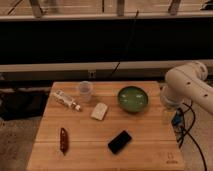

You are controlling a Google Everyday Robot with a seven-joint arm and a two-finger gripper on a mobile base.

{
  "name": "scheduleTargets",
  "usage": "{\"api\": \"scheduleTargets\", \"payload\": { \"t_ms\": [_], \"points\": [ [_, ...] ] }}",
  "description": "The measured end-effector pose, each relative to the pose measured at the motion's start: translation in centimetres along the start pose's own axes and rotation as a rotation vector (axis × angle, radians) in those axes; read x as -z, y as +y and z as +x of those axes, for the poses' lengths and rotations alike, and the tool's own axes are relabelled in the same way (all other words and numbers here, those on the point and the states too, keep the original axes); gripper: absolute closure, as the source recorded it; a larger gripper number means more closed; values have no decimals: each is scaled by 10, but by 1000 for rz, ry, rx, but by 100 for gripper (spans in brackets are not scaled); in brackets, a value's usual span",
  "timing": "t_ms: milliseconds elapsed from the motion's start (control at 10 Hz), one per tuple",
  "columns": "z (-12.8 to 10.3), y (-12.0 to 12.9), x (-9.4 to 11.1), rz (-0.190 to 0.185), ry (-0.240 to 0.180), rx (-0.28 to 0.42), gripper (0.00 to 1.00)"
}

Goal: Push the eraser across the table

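Observation:
The eraser point(120, 141), a flat black rectangular block, lies on the table point(90, 155) near the front, right of centre, turned at an angle. My white arm point(187, 85) bends in from the right. My gripper point(168, 115) hangs below it at the table's right edge, to the right of the green bowl and well behind and to the right of the eraser. It touches nothing that I can see.
A green bowl point(133, 98) stands at the back right. A pale cream block point(99, 111) lies mid-table, a clear plastic cup point(85, 91) and a small bottle point(66, 100) at the back left, a dark red chilli-shaped thing point(63, 139) at the front left. Cables point(182, 130) hang by the right edge.

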Motion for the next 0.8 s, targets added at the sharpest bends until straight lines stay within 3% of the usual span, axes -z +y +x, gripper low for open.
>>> {"api": "scheduleTargets", "payload": {
  "t_ms": [300, 800],
  "points": [
    [-29, 19, -33, -8, 9, 42, 20],
    [-56, 41, -63, -34, 9, 95, 20]
  ]
}}
